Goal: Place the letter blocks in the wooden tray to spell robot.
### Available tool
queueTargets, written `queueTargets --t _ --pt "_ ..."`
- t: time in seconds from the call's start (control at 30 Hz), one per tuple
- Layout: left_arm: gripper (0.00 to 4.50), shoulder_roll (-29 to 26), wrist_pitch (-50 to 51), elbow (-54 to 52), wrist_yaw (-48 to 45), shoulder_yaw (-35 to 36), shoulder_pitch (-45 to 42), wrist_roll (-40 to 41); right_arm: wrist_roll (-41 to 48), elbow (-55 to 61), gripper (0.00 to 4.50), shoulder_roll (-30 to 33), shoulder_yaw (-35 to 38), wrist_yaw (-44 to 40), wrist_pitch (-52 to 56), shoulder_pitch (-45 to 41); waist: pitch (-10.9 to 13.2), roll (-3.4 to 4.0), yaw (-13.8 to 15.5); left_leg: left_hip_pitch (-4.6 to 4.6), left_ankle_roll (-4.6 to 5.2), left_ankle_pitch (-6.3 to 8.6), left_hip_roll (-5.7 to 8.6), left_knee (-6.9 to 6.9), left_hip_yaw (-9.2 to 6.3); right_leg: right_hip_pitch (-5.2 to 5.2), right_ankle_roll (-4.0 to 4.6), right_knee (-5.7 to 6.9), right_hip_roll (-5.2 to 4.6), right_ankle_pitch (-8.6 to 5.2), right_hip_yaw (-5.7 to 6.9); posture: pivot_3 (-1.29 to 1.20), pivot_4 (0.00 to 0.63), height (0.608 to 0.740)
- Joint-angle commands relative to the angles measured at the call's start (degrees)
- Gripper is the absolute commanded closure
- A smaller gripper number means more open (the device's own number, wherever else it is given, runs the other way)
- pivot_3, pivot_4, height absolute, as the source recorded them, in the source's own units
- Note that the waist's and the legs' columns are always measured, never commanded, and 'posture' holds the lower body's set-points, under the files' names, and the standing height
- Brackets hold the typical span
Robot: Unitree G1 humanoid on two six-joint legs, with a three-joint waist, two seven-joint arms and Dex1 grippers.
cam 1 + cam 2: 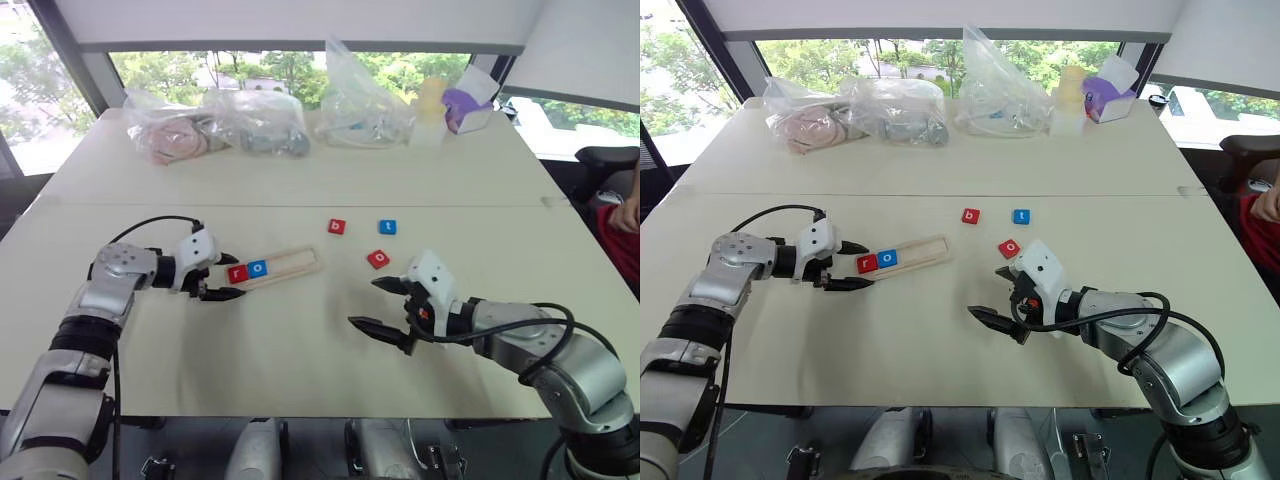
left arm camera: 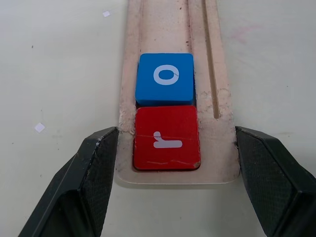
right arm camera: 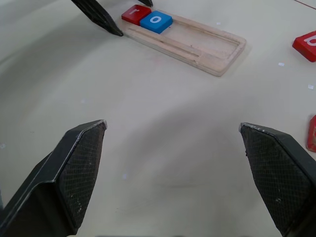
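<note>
While the left gripper [image 1: 238, 277] sits at the near end of the tray [image 1: 295, 263], the head view shows red r [image 1: 238, 273] and blue o [image 1: 258, 267] already seated side by side at that end, with the rest of the tray bare. Red b [image 1: 336, 226], blue t [image 1: 387, 227] and red o [image 1: 378, 259] lie loose on the table [image 1: 300, 370] beyond and to the right of the tray, well apart from it. The right gripper [image 1: 364, 303] hangs spread and empty, near the red o.

From the left wrist, the two fingers stand on either side of the tray's end, at its edges, so the pincer reads as pinching the tray across its width, with r between them.

From the right wrist, the fingers are wide apart over bare table, with the tray ahead and red tiles at the side.

Two letters are in, and b looks to be the step in hand. The next move calls for the right gripper to reach past the red o, pinch b by its edges and set it flat against the blue o while the tray is steadied.
</note>
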State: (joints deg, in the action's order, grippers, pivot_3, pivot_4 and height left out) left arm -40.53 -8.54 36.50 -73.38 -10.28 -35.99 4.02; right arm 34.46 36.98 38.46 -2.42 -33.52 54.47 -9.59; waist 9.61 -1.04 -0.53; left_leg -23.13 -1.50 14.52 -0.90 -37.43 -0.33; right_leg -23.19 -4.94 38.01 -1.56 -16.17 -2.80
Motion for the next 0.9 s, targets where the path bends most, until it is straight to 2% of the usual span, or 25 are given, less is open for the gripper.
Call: queueTargets --t 0.03,0.13,0.43,0.5,0.53,0.73,0.9 --pt "1.41 1.22 -5.42 3.84 -5.21 -2.41 -4.19 -1.98 -0.08 0.91 0.0 0.55 1.94 0.43 -0.77 -0.42 0.0 0.0 0.07 -0.06 0.0 0.0 0.02 -0.04 0.01 -0.02 0.0 -0.01 0.0 0.0 0.02 0.0 0.15 0.735" --pt "1.41 2.57 -8.73 8.21 -9.29 -3.77 -7.6 -2.85 0.07 1.11 0.0 0.49 2.45 0.96 -0.48 -0.18 0.01 -0.02 -0.13 -0.21 0.0 0.0 0.05 -0.09 0.01 -0.11 -0.01 -0.03 -0.01 0.0 0.03 0.0 0.15 0.735" --pt "1.41 6.92 -13.08 19.32 -11.46 -5.28 -13.57 -6.29 1.22 3.49 0.0 -0.69 3.65 4.33 1.08 1.94 0.03 -0.05 -0.12 -0.26 0.04 0.02 0.06 -0.06 0.0 -0.2 -0.06 -0.01 0.08 0.02 0.06 0.0 0.15 0.735" --pt "0.37 7.01 -12.34 20.47 -11.97 -5.33 -14.12 -6.77 1.42 3.8 0.0 -0.93 3.68 4.81 1.35 2.14 0.02 -0.05 -0.13 -0.26 0.04 0.02 0.06 -0.07 -0.01 -0.18 -0.07 -0.01 0.06 0.02 0.06 0.0 0.15 0.735" --pt "0.06 7.01 -11.86 20.79 -12.62 -5.3 -14.26 -6.72 1.5 3.85 0.0 -1.02 3.69 4.98 1.43 2.16 0.02 -0.06 -0.2 -0.26 0.04 0.02 0.06 -0.08 -0.01 -0.17 -0.08 -0.01 0.06 0.03 0.06 0.0 0.15 0.735" --pt "0.06 5.81 -14.66 20.35 -8.58 -4.8 -12.76 -8.28 1.06 2.43 0.0 -1.44 2.98 5.29 1.02 1.44 0.01 -0.05 -0.29 -0.23 0.04 0.02 0.04 -0.07 -0.07 -0.17 -0.09 -0.01 0.06 0.03 0.05 0.0 0.15 0.735" --pt "0.06 0.89 -8.85 12.41 -12.03 -1.01 -9.28 -3.42 0.27 -4.09 0.0 -7.52 1.58 9.25 2.52 -6.11 0.02 -0.07 -1.58 -0.11 0.03 0.02 -0.04 -0.1 -0.05 -0.15 -0.05 0.08 0.13 0.06 -0.01 0.0 0.15 0.735"
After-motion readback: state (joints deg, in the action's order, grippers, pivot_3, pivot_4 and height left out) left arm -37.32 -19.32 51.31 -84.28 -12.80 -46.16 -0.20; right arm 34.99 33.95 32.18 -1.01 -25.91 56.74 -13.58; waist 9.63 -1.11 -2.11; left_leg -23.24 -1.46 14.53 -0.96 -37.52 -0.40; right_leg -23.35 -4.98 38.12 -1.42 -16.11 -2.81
